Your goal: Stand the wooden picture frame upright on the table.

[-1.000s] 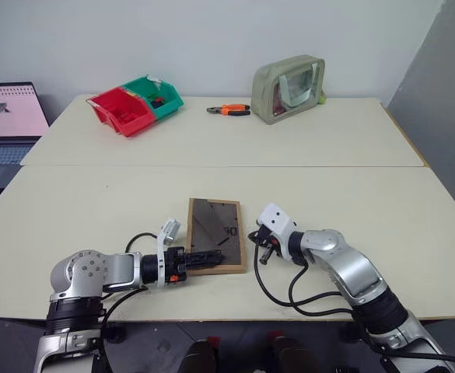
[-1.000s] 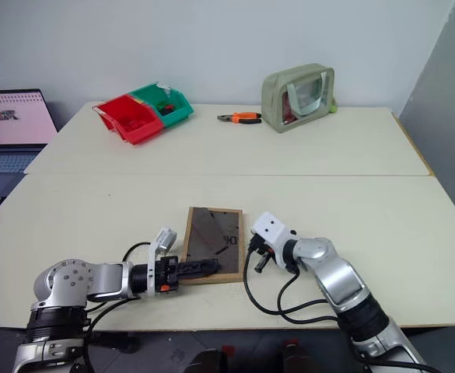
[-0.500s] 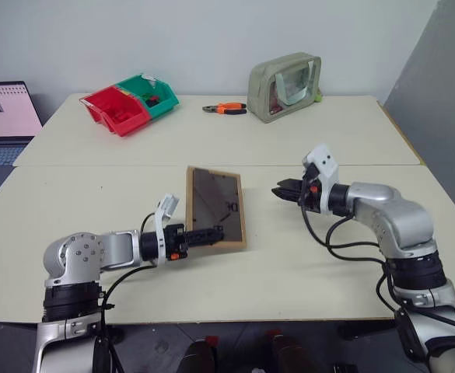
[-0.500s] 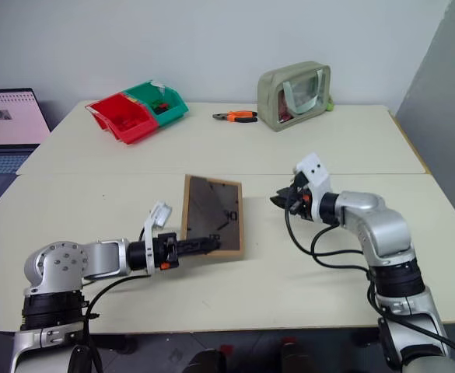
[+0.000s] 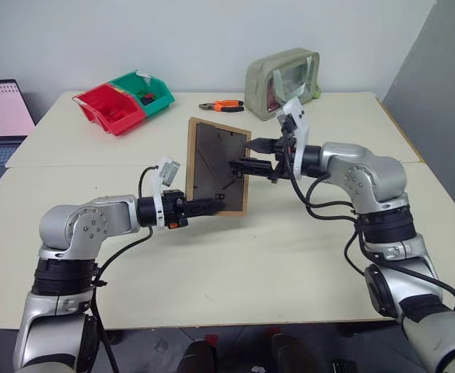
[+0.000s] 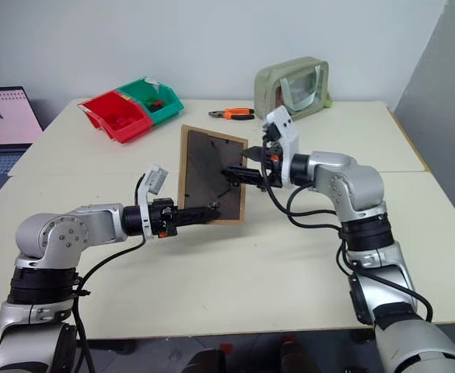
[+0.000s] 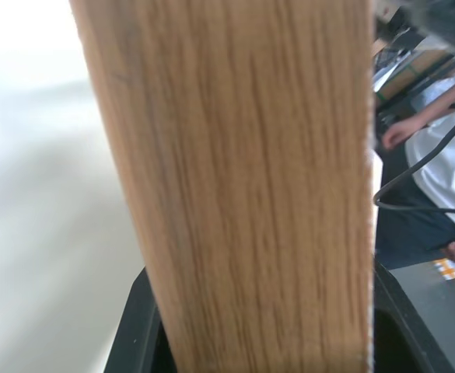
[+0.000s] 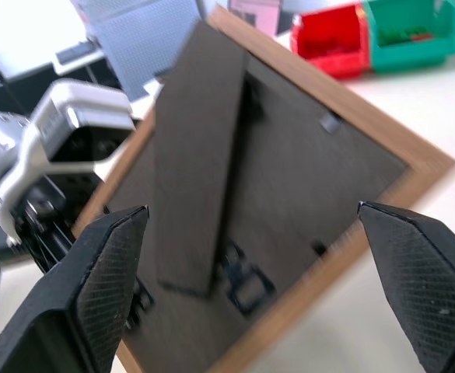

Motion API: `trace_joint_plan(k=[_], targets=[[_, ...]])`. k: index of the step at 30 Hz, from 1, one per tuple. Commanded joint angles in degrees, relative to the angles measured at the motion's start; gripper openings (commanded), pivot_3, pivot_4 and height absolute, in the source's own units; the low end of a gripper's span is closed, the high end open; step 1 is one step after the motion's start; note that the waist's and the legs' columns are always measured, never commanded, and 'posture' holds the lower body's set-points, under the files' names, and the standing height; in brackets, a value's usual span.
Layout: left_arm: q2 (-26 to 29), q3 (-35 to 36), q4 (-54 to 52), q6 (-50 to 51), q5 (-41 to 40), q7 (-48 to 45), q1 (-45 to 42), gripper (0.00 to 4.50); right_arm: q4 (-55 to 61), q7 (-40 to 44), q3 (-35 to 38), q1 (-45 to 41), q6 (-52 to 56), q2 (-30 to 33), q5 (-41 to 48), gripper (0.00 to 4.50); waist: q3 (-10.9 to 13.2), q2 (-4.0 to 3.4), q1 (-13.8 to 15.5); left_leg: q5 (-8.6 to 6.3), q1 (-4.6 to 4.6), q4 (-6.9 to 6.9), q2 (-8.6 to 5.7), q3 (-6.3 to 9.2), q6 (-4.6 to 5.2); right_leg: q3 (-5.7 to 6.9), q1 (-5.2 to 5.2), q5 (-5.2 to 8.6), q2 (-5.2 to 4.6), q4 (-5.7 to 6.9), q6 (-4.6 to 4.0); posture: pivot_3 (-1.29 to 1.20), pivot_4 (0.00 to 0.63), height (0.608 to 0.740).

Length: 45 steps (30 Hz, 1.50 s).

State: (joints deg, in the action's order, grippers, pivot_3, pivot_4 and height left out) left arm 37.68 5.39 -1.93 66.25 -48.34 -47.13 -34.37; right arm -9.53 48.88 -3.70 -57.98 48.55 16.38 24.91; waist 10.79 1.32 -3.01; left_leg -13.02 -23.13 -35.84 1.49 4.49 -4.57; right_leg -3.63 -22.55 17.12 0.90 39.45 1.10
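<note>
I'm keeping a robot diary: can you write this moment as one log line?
wooden picture frame: lifted, back showing | left hand: gripping left edge | right hand: open at back panel

Broad light-wood plank-like edge of the wooden picture frame (image 7: 250, 179) running top to bottom, black gripper fingers (image 7: 145, 330) flanking its base, pale blurred table (image 7: 48, 233) at left, dark cables at right
</note>
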Motion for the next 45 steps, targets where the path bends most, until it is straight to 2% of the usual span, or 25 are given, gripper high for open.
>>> trace_joint_plan(k=[1,6,11,22,27,32,36,38,41,42,43,45], targets=[[0.75,1.09,-3.28,-1.57,-0.76,-1.77,-0.56,1.31,0.9,0.82,-0.86,-2.16,-1.56,-2.47,1.39,4.44,0.0,0.0,-0.08,0.0,0.0,-0.01,0.01,0.0,0.0,0.0,-0.01,0.0,0.0,0.02,0.0,0.0,0.15,0.74],[0.98,1.31,-3.23,-1.57,-0.86,-2.01,-0.28,1.31,1.59,-0.06,-2.78,-1.64,-2.18,-5.54,1.15,4.44,0.0,0.0,-0.13,0.0,-0.04,-0.04,0.03,0.01,0.0,0.0,-0.06,0.0,0.0,0.08,0.0,0.0,0.15,0.74],[1.15,1.81,-2.55,-1.3,-0.97,-2.12,-0.45,1.31,6.41,1.27,-2.6,0.14,1.83,-6.5,4.95,4.44,0.0,0.0,0.0,0.0,-0.12,-0.07,0.04,0.03,0.0,0.02,-0.15,0.0,0.0,0.13,0.0,0.0,0.15,0.74],[1.25,2.63,-3.65,0.45,-2.82,-2.55,0.94,1.31,17.27,4.57,-0.39,6.75,9.39,1.31,13.32,4.44,0.0,0.0,-0.08,0.02,-0.61,-0.25,0.04,0.06,0.01,0.03,-0.72,0.0,-0.01,0.49,0.0,0.0,0.15,0.74],[0.34,3.87,-3.37,2.57,-5.11,-2.23,0.78,1.31,17.45,2.6,0.36,8.2,7.09,4.71,11.04,4.44,0.0,0.0,-0.14,0.02,-0.61,-0.25,0.04,0.06,0.01,0.04,-0.73,0.0,0.01,0.5,-0.01,0.0,0.15,0.74],[0.06,6.05,-3.38,7.03,-9.07,-1.45,1.49,1.31,18.19,5.28,0.32,12.66,0.38,15.38,5.5,4.44,0.0,0.0,0.01,0.02,-0.65,-0.27,0.0,0.06,0.01,0.04,-0.73,0.0,0.01,0.47,0.0,0.0,0.15,0.74],[-0.89,10.24,-1.24,14.73,-15.21,1.11,0.96,1.31,16.86,7.39,-1.5,18.07,-15.0,21.99,-3.29,4.44,0.0,0.01,0.13,0.02,-0.68,-0.28,-0.02,0.03,0.02,0.03,-0.73,0.01,0.01,0.44,0.01,0.0,0.15,0.74],[-1.61,12.26,0.56,18.56,-17.47,3.42,0.05,1.31,13.9,5.89,-3.3,20.26,-30.27,22.56,-10.76,4.44,-0.01,0.02,0.04,0.02,-0.67,-0.29,-0.04,0.02,0.02,0.03,-0.72,0.02,0.01,0.45,0.02,0.0,0.15,0.74],[-1.81,14.18,7.08,25.45,-24.48,8.13,-2.31,1.31,2.98,-3.37,-6.39,21.5,-65.76,23.24,-27.14,4.44,-0.01,0.03,-0.3,0.02,-0.6,-0.35,-0.09,-0.01,0.02,0.02,-0.71,0.01,0.05,0.52,0.03,0.0,0.15,0.74],[-0.84,12.46,9.52,26.16,-29.19,9.74,-2.72,1.31,-0.91,-9.8,-7.56,20.53,-78.57,23.21,-34.25,4.44,-0.01,0.03,-0.37,0.02,-0.62,-0.41,-0.14,-0.01,0.01,0.03,-0.73,0.02,0.07,0.53,0.06,0.0,0.15,0.74],[-0.01,11.04,10.48,26.25,-32.98,11.14,-2.71,1.31,-3.58,-13.22,-8.38,19.52,-86.67,22.87,-38.25,4.44,-0.01,0.03,-0.41,0.03,-0.6,-0.4,-0.12,-0.03,0.01,0.0,-0.73,0.01,0.07,0.55,0.03,0.0,0.15,0.74],[0.81,9.31,11.82,26.25,-39.33,14.36,-2.53,1.31,-8.34,-20.2,-9.42,17.01,-95.82,21.38,-44.75,4.44,-0.01,0.03,-0.58,0.03,-0.57,-0.41,-0.06,-0.05,0.01,-0.05,-0.74,0.01,0.07,0.58,0.03,0.0,0.15,0.74]])
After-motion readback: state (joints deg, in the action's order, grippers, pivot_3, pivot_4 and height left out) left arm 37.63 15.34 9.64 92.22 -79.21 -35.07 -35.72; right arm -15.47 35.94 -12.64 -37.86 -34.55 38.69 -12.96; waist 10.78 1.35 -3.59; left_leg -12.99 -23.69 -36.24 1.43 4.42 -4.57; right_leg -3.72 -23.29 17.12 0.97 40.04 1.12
